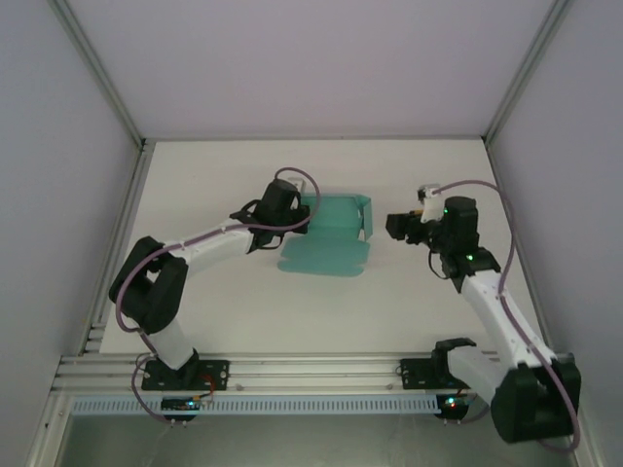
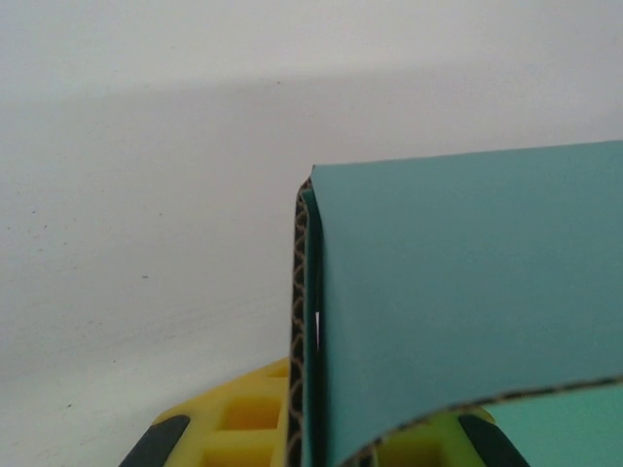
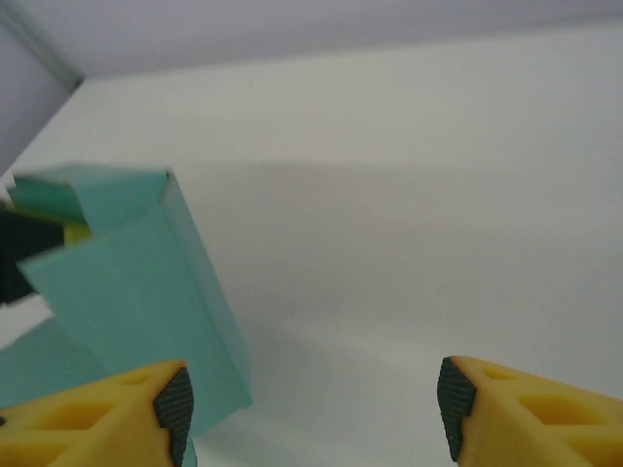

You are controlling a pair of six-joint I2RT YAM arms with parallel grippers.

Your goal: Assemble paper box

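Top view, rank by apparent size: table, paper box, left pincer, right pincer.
1. table
2. paper box
3. left pincer and right pincer: these look alike, and the left one is partly hidden at the box's edge, so they are not ranked.

Between the fingers of the right claw (image 3: 311, 409) the gap holds nothing. Bare table (image 3: 419, 195) lies straight ahead of this claw and on the side away from the paper box (image 3: 136, 282). The box stands ahead on the other side, its near corner just beside one fingertip, and blocks passage there. Behind the box, the left claw (image 1: 290, 219) is clamped on the card's far end. A flat flap (image 1: 326, 258) covers the table beside the box.
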